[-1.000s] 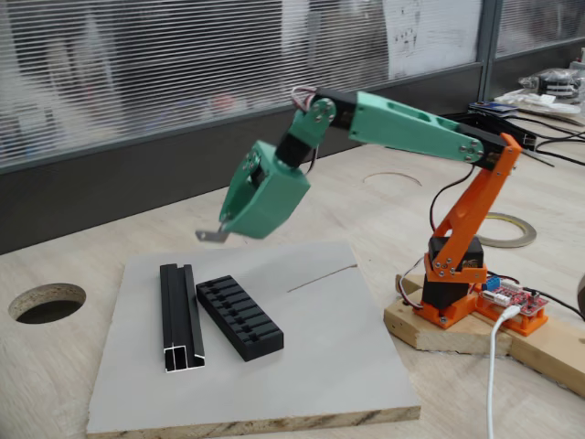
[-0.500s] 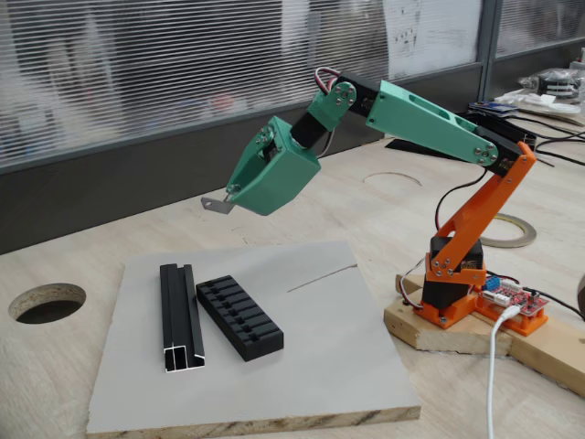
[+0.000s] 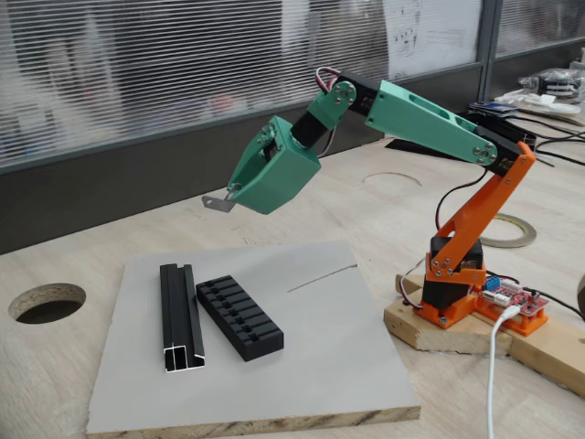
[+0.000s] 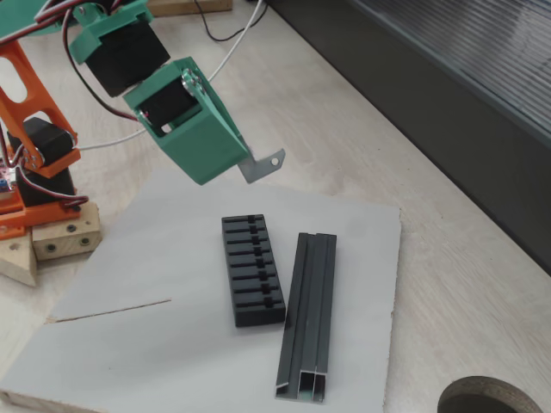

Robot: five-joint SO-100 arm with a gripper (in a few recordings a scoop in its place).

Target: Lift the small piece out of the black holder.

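Beside holder: black rail, w/ piece aloft.

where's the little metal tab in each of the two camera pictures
A fixed view: the small piece sticks out at the gripper tip, left of centre in the upper half, in the air above the grey board.
Another fixed view: the small piece juts from the gripper just above centre, above the black holder's far end.
Shared landmark: the black holder, lying beside the black channel rail.
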